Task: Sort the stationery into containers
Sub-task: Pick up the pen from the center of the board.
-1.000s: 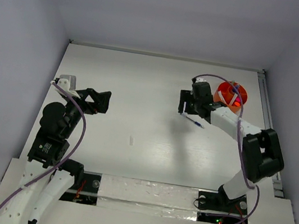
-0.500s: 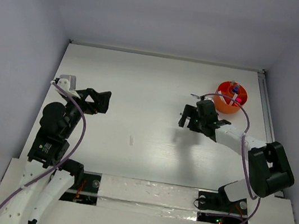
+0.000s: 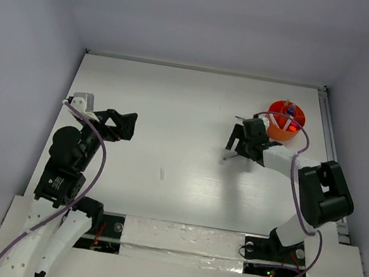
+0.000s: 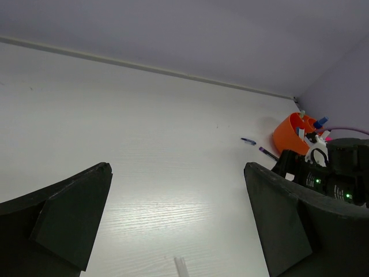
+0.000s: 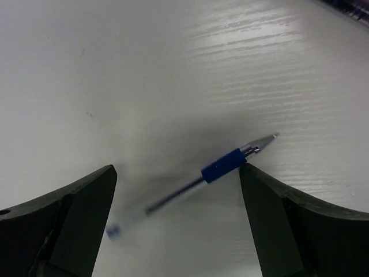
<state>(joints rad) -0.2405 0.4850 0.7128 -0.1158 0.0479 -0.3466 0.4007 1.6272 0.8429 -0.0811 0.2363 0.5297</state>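
Note:
A blue-grip pen lies flat on the white table between the open fingers of my right gripper, with nothing clamped. In the top view this gripper hovers low over the pen, left of the orange cup, which holds several stationery pieces. My left gripper is open and empty at the table's left. Its wrist view shows the open left gripper, the cup far right and a small dark pen lying near it.
A tiny pale sliver lies mid-table and also shows in the left wrist view. Grey walls enclose the table on three sides. A rail runs along the right edge beside the cup.
My right gripper swung down and slightly right, then settled with its open fingers around the blue pen. The left arm has not moved.

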